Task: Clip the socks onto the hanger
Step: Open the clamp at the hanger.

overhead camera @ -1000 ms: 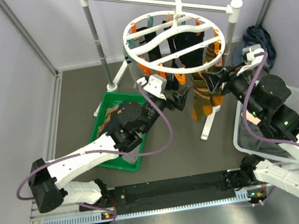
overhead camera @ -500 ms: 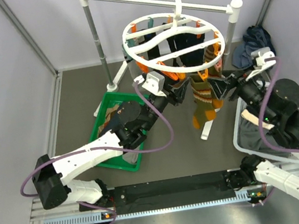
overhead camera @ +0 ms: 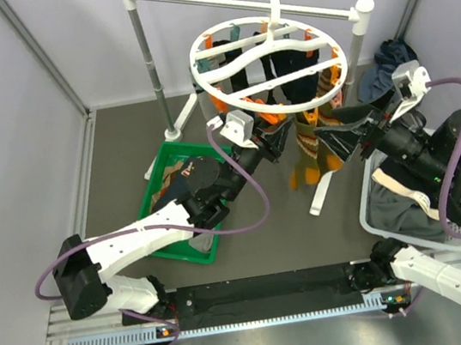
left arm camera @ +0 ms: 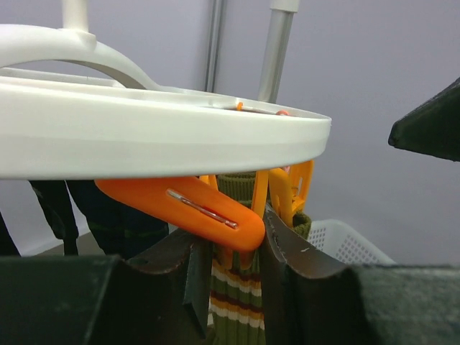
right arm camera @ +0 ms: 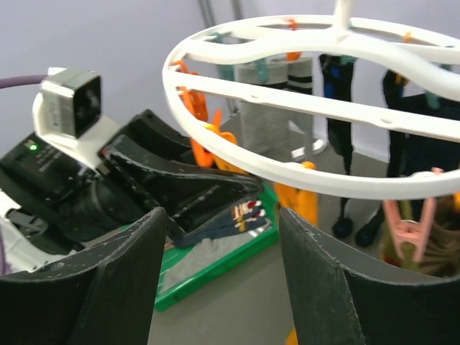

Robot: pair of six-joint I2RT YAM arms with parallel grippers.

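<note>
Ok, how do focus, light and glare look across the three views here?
Top external: sharp throughout, even light. Left wrist: left fingers are dark and blurred up close, the orange clip is crisp, the hanger is bright but not blown out. Right wrist: right fingers also dark and soft, hanger behind them in focus.

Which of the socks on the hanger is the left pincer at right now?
The olive striped sock, hanging from the near rim of the hanger, right at the left pincer; the dark and grey socks hang farther back.
</note>
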